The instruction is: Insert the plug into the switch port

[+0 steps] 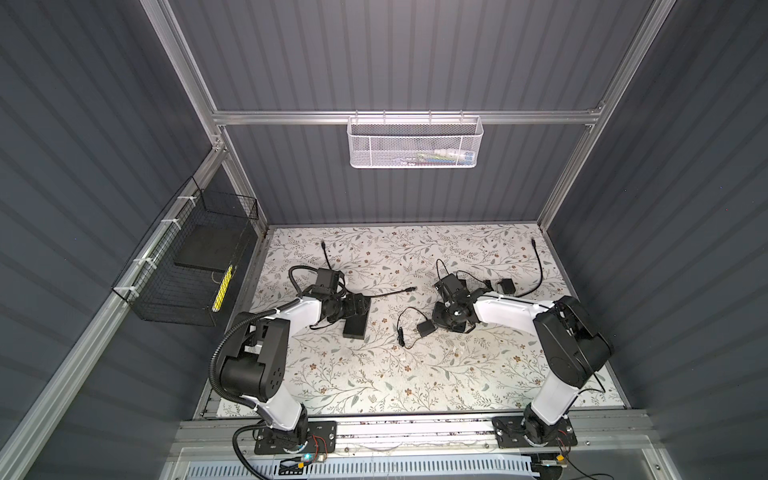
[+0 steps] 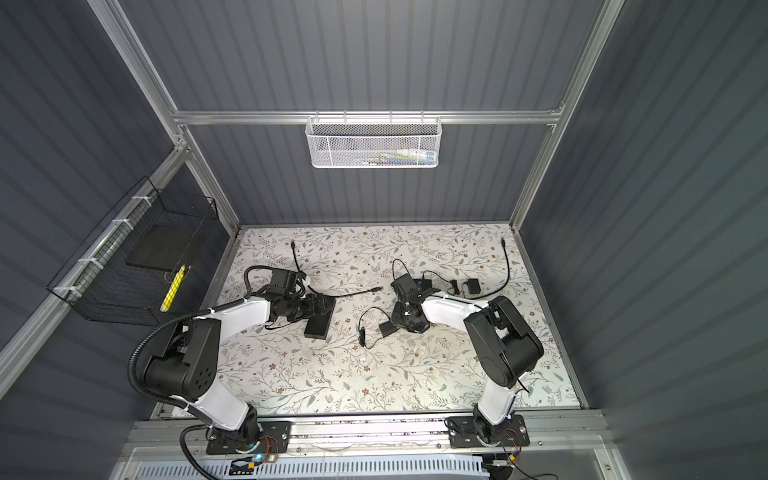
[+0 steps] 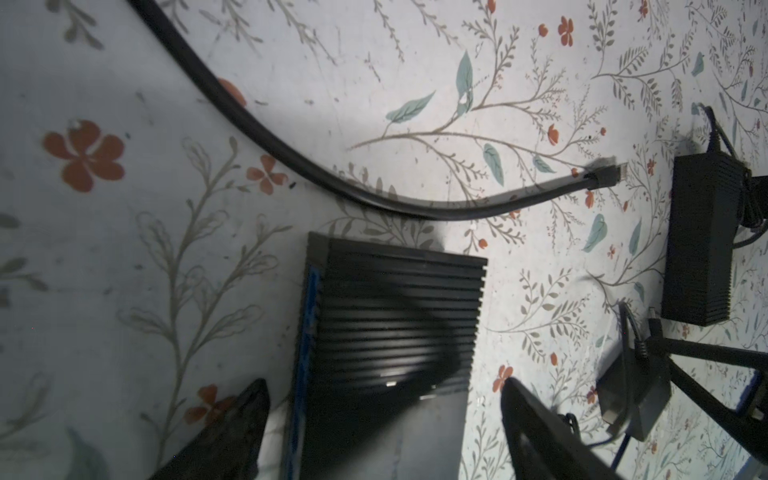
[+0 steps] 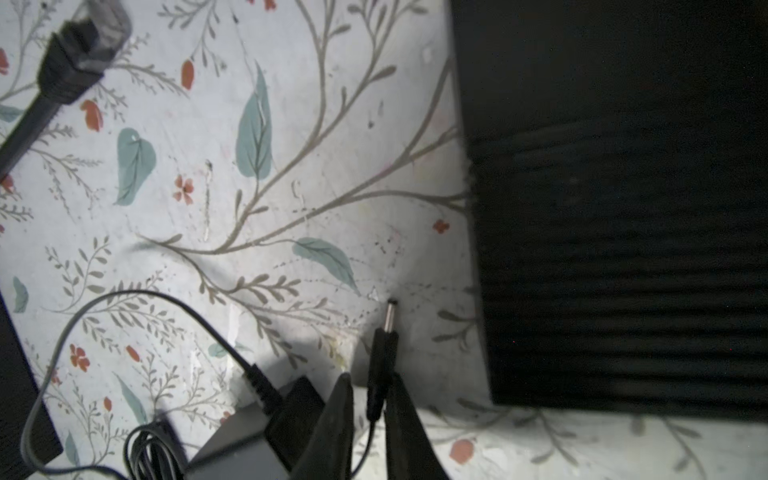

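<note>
Trouble first, from above: in both top views the switch [image 1: 355, 328] lies on the floral table [image 1: 457, 382] under the left gripper [image 1: 360, 308]. The right gripper [image 1: 433, 322] sits near it, just beside a small adapter [image 1: 426, 329]. The barrel plug is too small to make out there. A network cable [image 2: 357, 294] ends between the two arms and could be swept along on the approach.

Left wrist view: the left gripper [image 3: 386, 436] stands wide, a finger on either side of the switch [image 3: 395, 316], with table showing in both gaps. Unheld, the box would likely slide when the plug pushes against it.

Right wrist view: the right gripper [image 4: 370, 399] is clenched on the rear of the barrel plug [image 4: 383, 349], tip pointing ahead, with another ribbed box [image 4: 623, 270] off to one side. A sliver of light beside one finger [image 4: 332, 415] suggests a thin hold, so the plug may twist under load. Its thin lead [image 4: 145, 295] loops back to the adapter [image 4: 249, 449] and may snag or drag it. No port shows in any view, so aiming is guesswork.
</note>
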